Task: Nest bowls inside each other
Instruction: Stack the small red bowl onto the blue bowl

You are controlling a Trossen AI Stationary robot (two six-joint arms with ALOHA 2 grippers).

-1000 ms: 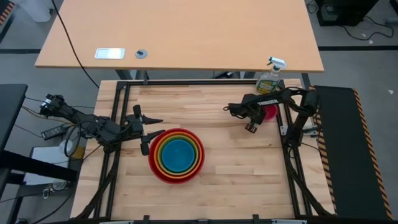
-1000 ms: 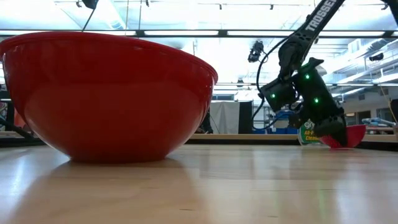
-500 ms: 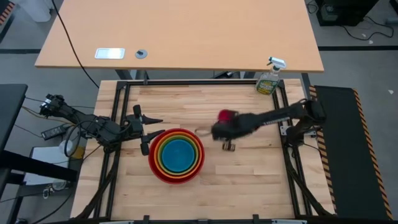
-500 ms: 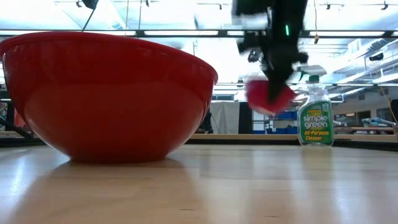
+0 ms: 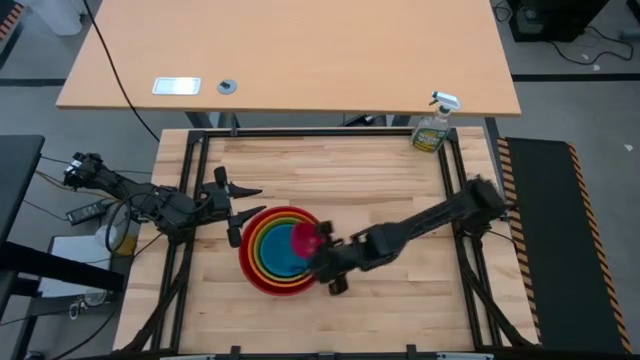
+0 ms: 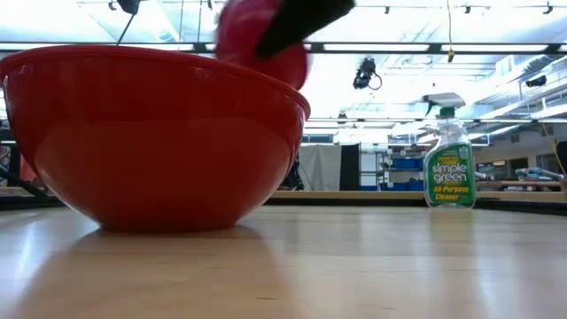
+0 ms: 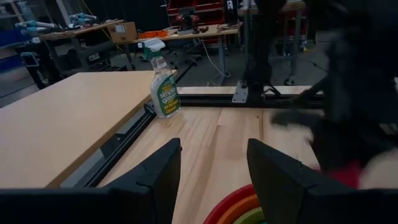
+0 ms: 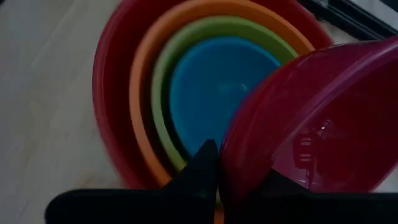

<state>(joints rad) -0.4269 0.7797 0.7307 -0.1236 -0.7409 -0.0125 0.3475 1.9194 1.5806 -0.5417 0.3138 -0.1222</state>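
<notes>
A red bowl (image 5: 262, 277) stands on the table with an orange (image 5: 254, 254), a lime green (image 8: 163, 74) and a blue bowl (image 5: 280, 252) nested inside it. The small pink bowl (image 5: 305, 238) hangs tilted above the stack's right side, with my right gripper (image 5: 321, 249) shut on it. In the low view the pink bowl (image 6: 257, 40) shows above the red bowl's rim (image 6: 159, 58). My left gripper (image 5: 244, 213) waits open at the stack's far left side, touching nothing. My right gripper pinches the pink bowl's rim (image 8: 225, 163) between its two fingers, one finger (image 8: 205, 167) outside the wall and the other inside. The fingers slant down from the table's right side. The bowl is lifted clear and tilted over the blue bowl (image 8: 217, 87).
A green spray bottle (image 5: 433, 125) stands at the table's far right corner. Black frame rails (image 5: 190, 170) run along the table's edges. A larger light wood table (image 5: 290, 60) lies beyond the far edge. Bare wood lies right of and near the stack.
My right gripper has lifted the pink bowl off the table near the far right corner and swung it fast toward the near left, turning as it went, until the bowl hangs over the stack. The nested bowls have stayed in place.
</notes>
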